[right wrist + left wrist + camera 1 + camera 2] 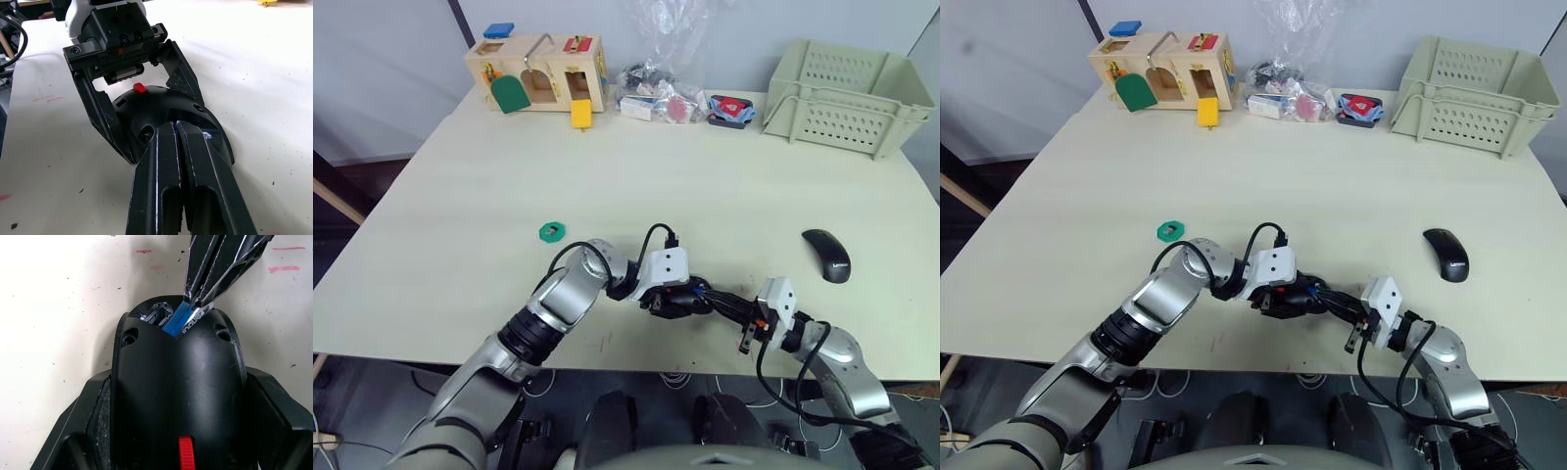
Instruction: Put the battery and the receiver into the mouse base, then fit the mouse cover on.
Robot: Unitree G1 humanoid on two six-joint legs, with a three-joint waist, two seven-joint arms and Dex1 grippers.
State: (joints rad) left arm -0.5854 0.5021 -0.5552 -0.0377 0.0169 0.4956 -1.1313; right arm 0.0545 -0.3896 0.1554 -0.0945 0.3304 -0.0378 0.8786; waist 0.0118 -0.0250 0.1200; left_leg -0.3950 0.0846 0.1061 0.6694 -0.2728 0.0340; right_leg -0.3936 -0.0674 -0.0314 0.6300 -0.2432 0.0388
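Left eye view: table (pixel 460 196) is sitting mostly bare through the middle, so the open room is lying between the far clutter and the near edge, where both arms are working. One green nut (pixel 552 231) is lying alone left of centre. Far edge, left to right: one wooden toy box (pixel 536 73), one plastic bag of parts (pixel 656 93), one pale green crate (pixel 847 86). One left gripper (pixel 677 300) is clamping the mouse base (pixel 176 396) by its sides, close to the near table edge; the base's long axis is running along the gripper's fingers, open hollow end pointing toward the right arm. One right gripper (pixel 736 309) is reaching in from the right, fingers shut and pressing on the battery (pixel 182 319), which is tilting down into the base's hollow, blue end showing. One mouse cover (pixel 827 254) is lying well apart on the right, dome up, long axis running near to far, free table all round it.
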